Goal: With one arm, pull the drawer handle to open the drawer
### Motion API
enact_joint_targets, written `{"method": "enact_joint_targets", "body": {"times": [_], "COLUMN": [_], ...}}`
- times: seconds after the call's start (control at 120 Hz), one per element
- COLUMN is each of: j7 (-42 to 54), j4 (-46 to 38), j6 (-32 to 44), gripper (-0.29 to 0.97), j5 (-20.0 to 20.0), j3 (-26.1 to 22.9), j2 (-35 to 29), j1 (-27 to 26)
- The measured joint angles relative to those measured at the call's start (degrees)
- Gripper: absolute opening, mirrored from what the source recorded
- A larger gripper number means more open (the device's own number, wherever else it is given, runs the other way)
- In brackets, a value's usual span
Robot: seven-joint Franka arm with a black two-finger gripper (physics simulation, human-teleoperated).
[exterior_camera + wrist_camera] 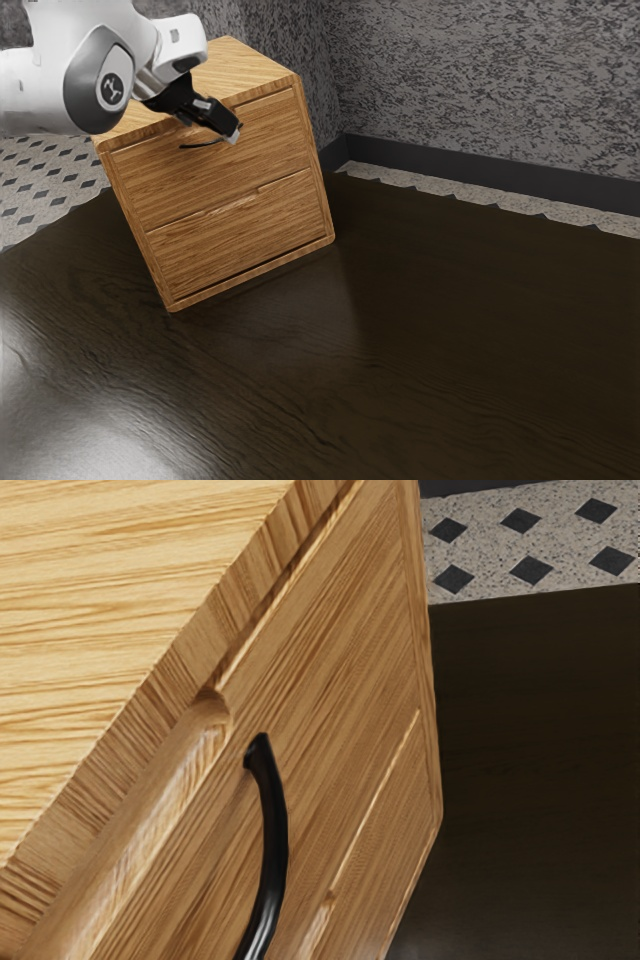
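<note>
Curved black drawer handle [197,147] [272,850] sits on the top drawer front [255,150] of the light-oak two-drawer cabinet [235,240], upper left of the exterior view. The black claw [230,128] hangs just beside the handle; I cannot tell whether it is spread or pressed together.

We can read no words, numbers or labels. The one mark we find is a small white emblem [112,86] on the grey round cap of the arm [40,105], upper left of the exterior view; we cannot make letters of it.
</note>
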Motion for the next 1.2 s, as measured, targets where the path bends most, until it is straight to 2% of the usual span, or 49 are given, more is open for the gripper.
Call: {"method": "enact_joint_targets", "body": {"times": [0.258, 0.292, 0.45, 0.625, 0.667, 0.683, 0.733, 0.808, 0.892, 0.967, 1.033, 1.2], "j7": [0.1, 0.1, 0.1, 0.0, 0.1, 0.1, 0.1, 0.1, 0.1, 0.2, 0.2, 0.3], "j4": [-2.6, -2.7, -2.9, -3.1, -3.2, -3.2, -3.6, -6.0, -8.0, -8.8, -7.3, 6.6], "j6": [1.2, 1.3, 1.9, 2.6, 2.6, 2.7, 2.7, 2.6, 2.3, 1.6, -3.1, -29.7], "gripper": [0.68, 0.71, 0.66, 0.75, 0.75, 0.7, 0.68, 0.68, 0.68, 0.68, 0.68, 0.68], "j5": [0.0, 0.1, 0.1, -0.1, -0.2, -0.3, -0.2, 0.0, 0.1, 0.2, 0.4, 1.6], "j3": [-1.0, -0.9, -1.1, -5.5, -7.3, -8.1, -10.7, -15.2, -16.4, -16.5, -16.0, -17.6], "j2": [1.4, 1.4, 1.3, 0.9, 0.7, 0.6, -1.4, -8.9, -13.0, -14.9, -16.7, -18.3], "j1": [-0.1, -0.1, 0.0, 0.5, 0.4, 0.3, 0.0, -1.3, -4.7, -2.2, -0.7, -0.2]}}
